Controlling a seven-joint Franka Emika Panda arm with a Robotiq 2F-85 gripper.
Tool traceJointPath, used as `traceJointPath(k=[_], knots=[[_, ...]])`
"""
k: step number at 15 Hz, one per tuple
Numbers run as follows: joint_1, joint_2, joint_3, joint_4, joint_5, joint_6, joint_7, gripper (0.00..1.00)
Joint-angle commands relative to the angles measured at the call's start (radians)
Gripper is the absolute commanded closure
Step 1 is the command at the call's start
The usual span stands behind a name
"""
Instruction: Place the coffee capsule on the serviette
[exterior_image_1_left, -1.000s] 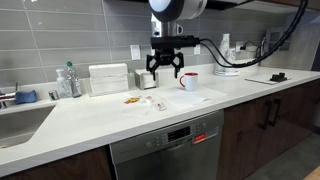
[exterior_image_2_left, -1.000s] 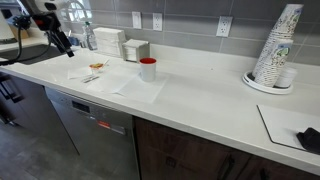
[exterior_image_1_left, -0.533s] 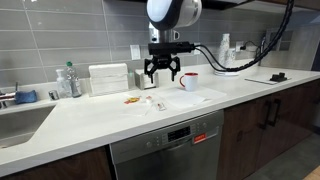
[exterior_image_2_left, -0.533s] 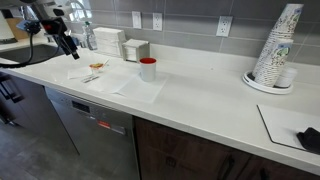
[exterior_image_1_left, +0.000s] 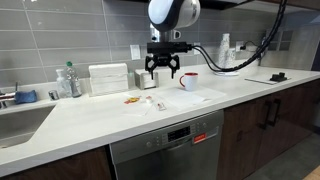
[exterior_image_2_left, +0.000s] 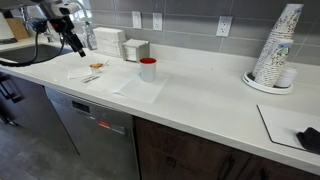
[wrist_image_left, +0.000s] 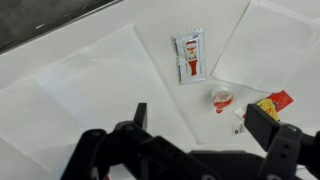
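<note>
The coffee capsule (wrist_image_left: 221, 98) is a tiny whitish pod with a red label. It lies on the white counter and also shows in an exterior view (exterior_image_1_left: 151, 101). My gripper (wrist_image_left: 203, 122) is open and empty. It hovers above the capsule, which sits between the fingers in the wrist view. Both exterior views show the gripper (exterior_image_1_left: 163, 71) (exterior_image_2_left: 72, 42) well above the counter. The serviette (exterior_image_2_left: 140, 90) is a thin white sheet lying flat in front of the white mug with the red inside (exterior_image_2_left: 148, 69). It also shows in an exterior view (exterior_image_1_left: 200, 97).
A small orange item (wrist_image_left: 273, 103) and a white-and-red packet (wrist_image_left: 188, 55) lie near the capsule. More flat white sheets (wrist_image_left: 90, 80) (wrist_image_left: 265, 45) lie around them. White boxes (exterior_image_1_left: 108, 78) stand at the wall. A sink (exterior_image_1_left: 15, 122) is at one end and a cup stack (exterior_image_2_left: 276, 50) at the other.
The arm has shifted a little sideways above the small items. The gripper has stayed open and empty. Nothing on the counter has moved.
</note>
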Motion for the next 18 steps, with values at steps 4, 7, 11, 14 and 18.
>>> traceJointPath(k=[4,7,11,14,18], knots=[[0.067,0.163,-0.061,0.125,-0.012,-0.001,0.07,0.0],[0.095,0.228,-0.081,0.17,-0.006,0.004,0.081,0.0],[0.131,0.305,-0.114,0.23,-0.009,0.022,0.084,0.0],[0.153,0.348,-0.136,0.272,-0.008,0.019,0.075,0.1],[0.17,0.395,-0.154,0.319,0.008,0.012,0.066,0.17]])
